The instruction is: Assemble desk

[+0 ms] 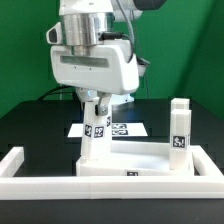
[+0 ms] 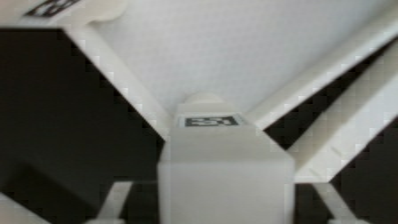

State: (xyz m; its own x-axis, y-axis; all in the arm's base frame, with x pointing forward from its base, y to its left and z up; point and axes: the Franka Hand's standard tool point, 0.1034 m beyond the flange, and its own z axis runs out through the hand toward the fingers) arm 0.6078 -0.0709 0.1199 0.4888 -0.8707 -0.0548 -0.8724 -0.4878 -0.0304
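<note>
Between pincer [image 1: 97,112] fingers, both views show leg post [image 2: 217,150] tag

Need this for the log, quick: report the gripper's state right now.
Gripper: closed on a short square white plastic leg post bearing black-and-white tags, held upright at the white rectangular panel.

White rimmed desk panel [image 1: 150,160] flat on table; tagged leg posts [image 1: 95,135] [image 1: 180,125] upright at corners.
</note>
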